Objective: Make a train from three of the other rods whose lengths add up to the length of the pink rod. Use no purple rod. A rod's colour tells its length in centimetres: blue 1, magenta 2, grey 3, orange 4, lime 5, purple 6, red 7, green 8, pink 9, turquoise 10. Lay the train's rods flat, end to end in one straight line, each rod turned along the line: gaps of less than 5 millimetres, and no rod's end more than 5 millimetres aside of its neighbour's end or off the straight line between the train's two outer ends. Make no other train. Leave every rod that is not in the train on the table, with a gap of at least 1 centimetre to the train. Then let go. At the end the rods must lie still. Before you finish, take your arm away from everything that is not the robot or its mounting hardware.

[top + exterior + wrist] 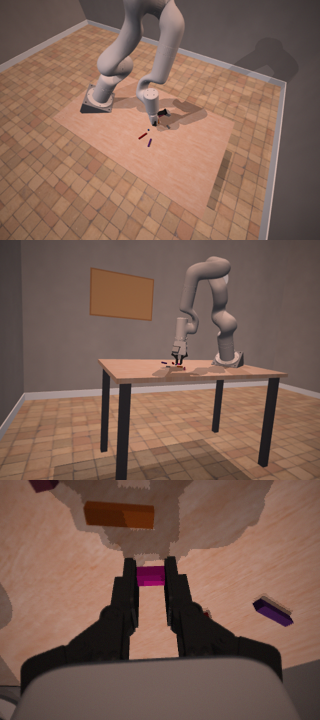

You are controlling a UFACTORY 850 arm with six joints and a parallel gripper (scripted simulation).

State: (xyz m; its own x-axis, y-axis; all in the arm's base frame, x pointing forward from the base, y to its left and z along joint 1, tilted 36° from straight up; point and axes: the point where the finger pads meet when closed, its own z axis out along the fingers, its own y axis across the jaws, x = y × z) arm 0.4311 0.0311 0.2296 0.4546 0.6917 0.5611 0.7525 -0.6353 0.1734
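Wrist view cuts off the shadowed pink rod point(42, 484) at the top left corner, and the black-fingered gripper point(150, 575) body hides the near counter. Light wooden counter point(180, 165) lies bare toward its far edges, well apart from the rods. Just beyond the jaws, a flat orange rod point(119, 514) lies in shadow; a purple rod point(272, 611) sits off to the right. Jaws stand narrowly parted, clamped on a short magenta rod point(151, 575) just above the counter.
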